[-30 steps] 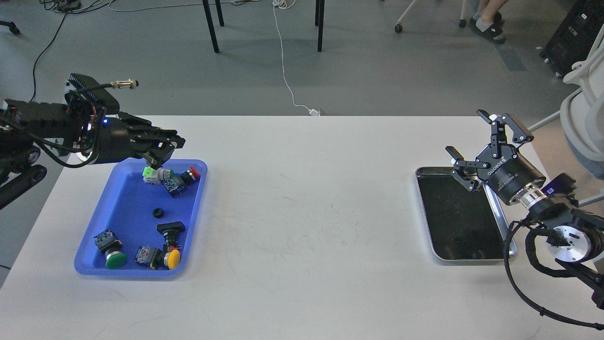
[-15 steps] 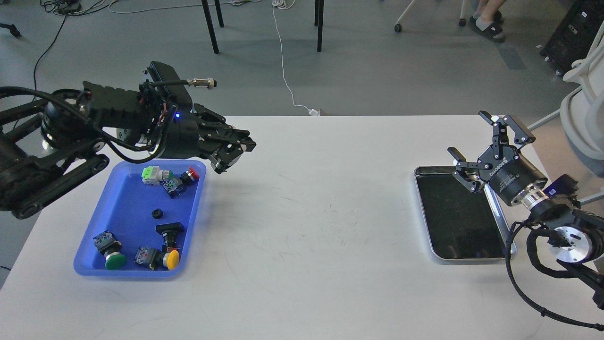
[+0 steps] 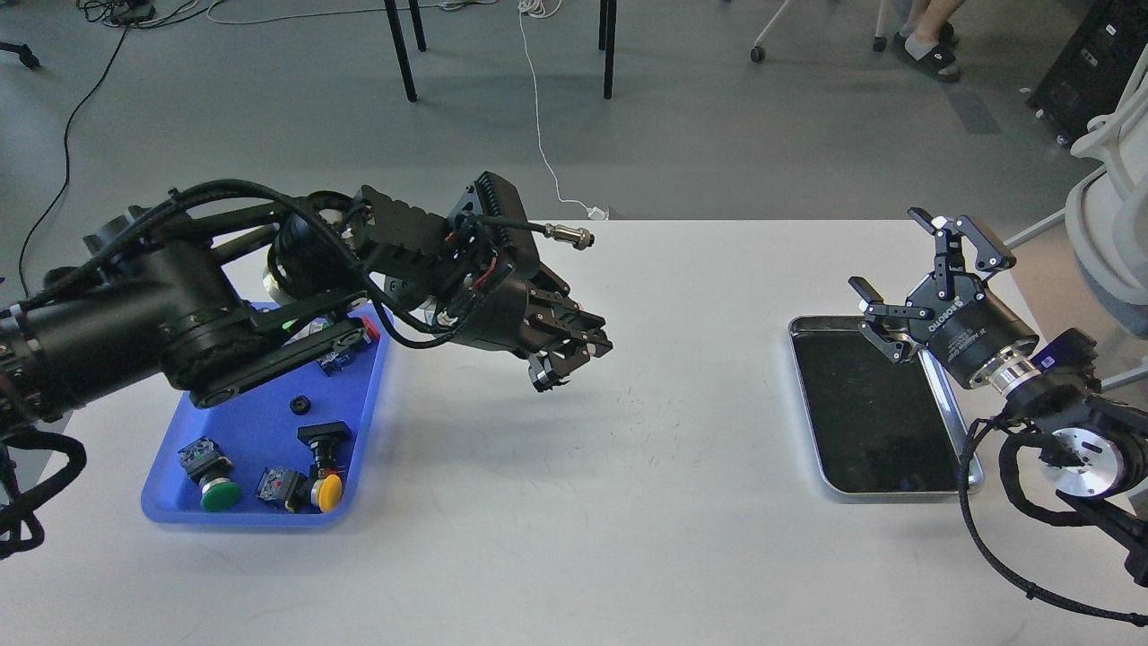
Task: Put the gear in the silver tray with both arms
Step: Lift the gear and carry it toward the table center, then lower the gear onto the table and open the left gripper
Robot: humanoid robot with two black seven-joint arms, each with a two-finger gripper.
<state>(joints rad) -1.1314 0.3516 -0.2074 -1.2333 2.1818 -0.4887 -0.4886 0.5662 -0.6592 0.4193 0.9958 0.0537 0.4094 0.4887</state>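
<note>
**Left arm swung out over mid-table**

Since a second ago, my left gripper [image 3: 563, 359] has travelled from the far end of the blue tray [image 3: 179, 502] rightward to hang above the bare middle of the table [image 3: 574, 502], and its arm now crosses the tray's far half. Its fingers look drawn close together, but the tips are dark and seen end-on, so I cannot tell whether they pinch anything.

Nearest me in the blue tray lie a green push button [image 3: 213, 489] and a yellow one [image 3: 326, 490], with a black-capped switch [image 3: 324, 436] just behind the yellow one. A small black ring [image 3: 300, 405] sits alone farther back; whether that is the gear I cannot say. More parts lie partly hidden under my arm.

On the right, the silver tray [image 3: 897, 491] rests flat near the table's right edge, its dark bottom showing only reflections. My right gripper [image 3: 901, 278] has barely shifted: it hovers over the tray's far right corner, fingers spread wide and holding nothing.

Beyond the table, a white cable [image 3: 543, 135] runs across the grey floor.
</note>
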